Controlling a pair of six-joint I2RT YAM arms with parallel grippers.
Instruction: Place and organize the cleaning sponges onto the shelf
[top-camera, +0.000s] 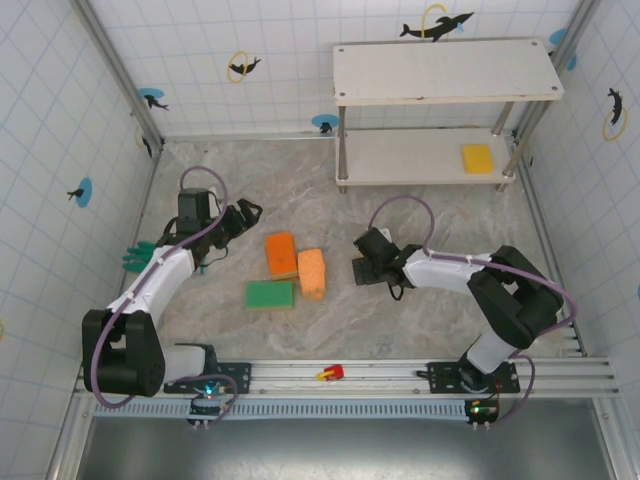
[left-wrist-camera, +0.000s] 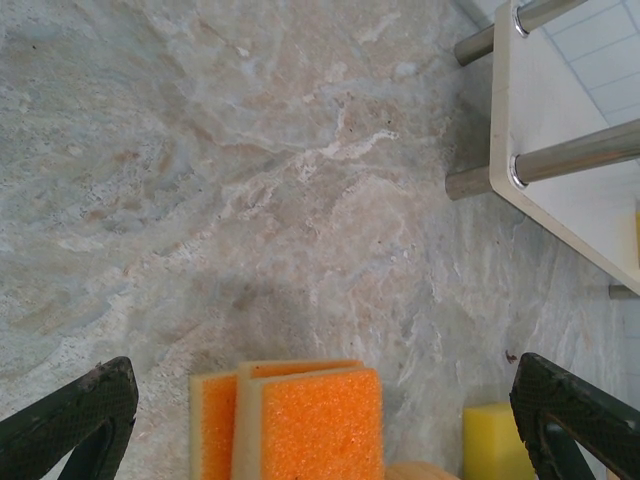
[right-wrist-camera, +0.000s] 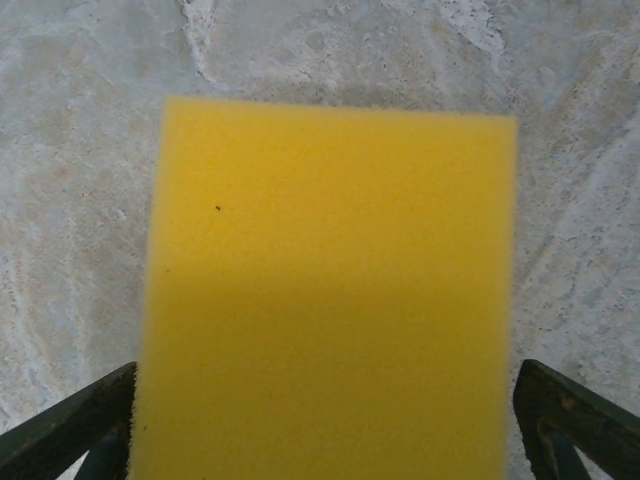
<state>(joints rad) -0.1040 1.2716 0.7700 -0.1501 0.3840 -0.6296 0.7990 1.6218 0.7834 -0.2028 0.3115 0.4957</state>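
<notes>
Top external view: a two-tier rack of pale off-white boards on thin grey metal legs (top-camera: 445, 72) is being seen at the far right of the marbled tabletop (top-camera: 250, 180), w/ one yellow rectangular sponge (top-camera: 477, 158) lying on its lower board, right end. Three flat sponge blocks are being seen on the table betw. the arms: a bright orange sponge (top-camera: 281, 254), a pale orange sponge (top-camera: 312, 273) just beside it, and a green sponge (top-camera: 270, 294) close below both. The right gripper (top-camera: 360, 262) is being held low, just right of that cluster. In the right wrist view its jaws are being held wide, straddling a blurred yellow foam sponge (right-wrist-camera: 330, 260), w/ a gap showing at the right finger (right-wrist-camera: 570, 420), so no grip. The left gripper (top-camera: 243, 213) is likewise being held wide open and empty; in the left wrist view an orange sponge is lying just ahead betw. its fingers.
</notes>
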